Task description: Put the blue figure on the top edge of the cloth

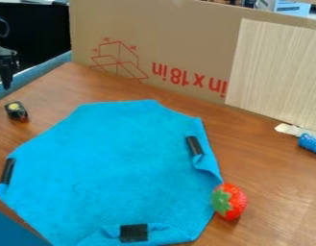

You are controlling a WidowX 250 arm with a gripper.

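The blue figure [310, 143] lay on the wooden table [266, 158], its long axis roughly along the bottom of the cardboard [179, 43]. The state of the claw [6, 84] I could not tell.

The claw [6, 82] hangs upper left, the blue figure [310, 143] right of the cloth [115, 163].

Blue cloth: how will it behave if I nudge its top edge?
Likely floppy: the blue cloth lies thin, its right edge folded and rumpled. A push may bunch or slide it on the wooden table. The black strips near its edges might stiffen those spots slightly.
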